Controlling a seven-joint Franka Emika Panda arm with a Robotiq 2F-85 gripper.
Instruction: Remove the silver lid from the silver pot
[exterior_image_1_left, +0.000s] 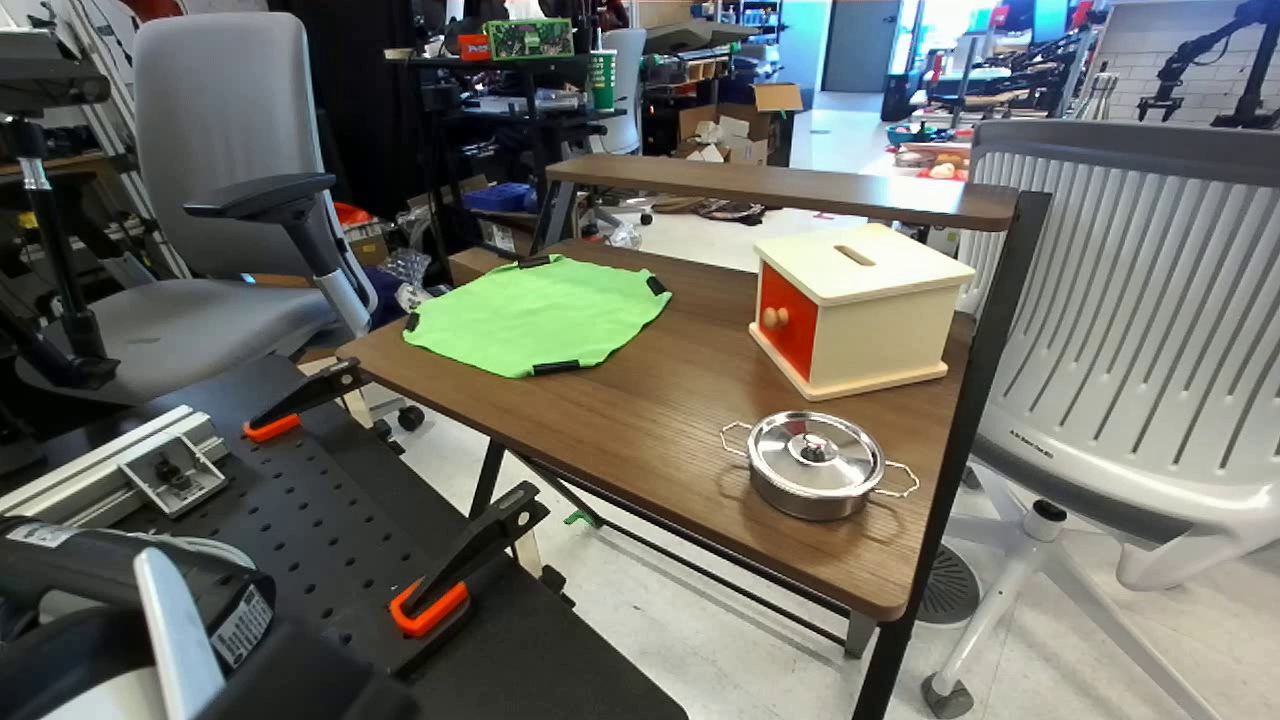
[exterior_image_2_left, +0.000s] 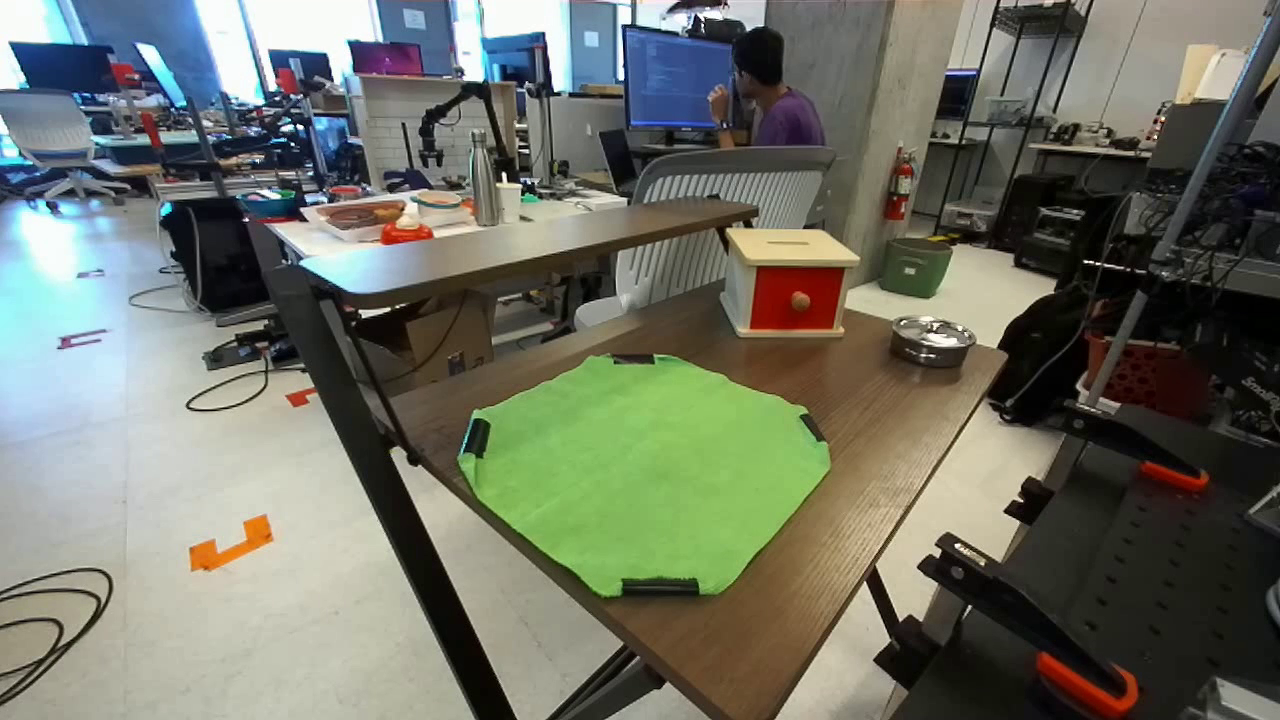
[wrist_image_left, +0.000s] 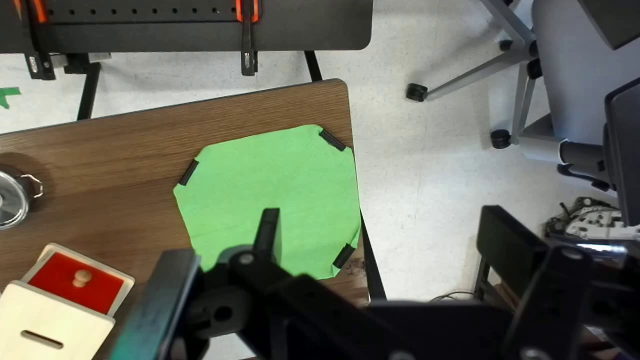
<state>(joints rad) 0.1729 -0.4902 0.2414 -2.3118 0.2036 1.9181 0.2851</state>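
Observation:
The silver lid (exterior_image_1_left: 816, 449) sits flat on the silver pot (exterior_image_1_left: 805, 497), knob up, near the table's corner in an exterior view. Lid (exterior_image_2_left: 933, 329) and pot (exterior_image_2_left: 930, 352) also show at the table's far right end in an exterior view. In the wrist view, the lid (wrist_image_left: 10, 199) and pot (wrist_image_left: 22, 184) are partly cut off at the left edge, one side handle visible. My gripper (wrist_image_left: 381, 215) is open and empty, its fingers wide apart, high above the green cloth and the floor, well to the right of the pot. The gripper is out of both exterior views.
An orange-and-white box (exterior_image_1_left: 880, 320) with a wooden knob stands close to the pot. A green cloth (exterior_image_1_left: 545, 312) is taped to the wooden table (exterior_image_1_left: 690, 345). A raised shelf (exterior_image_1_left: 780, 185) runs along the table's side. Black clamps (exterior_image_1_left: 470, 550) grip the black bench's edge.

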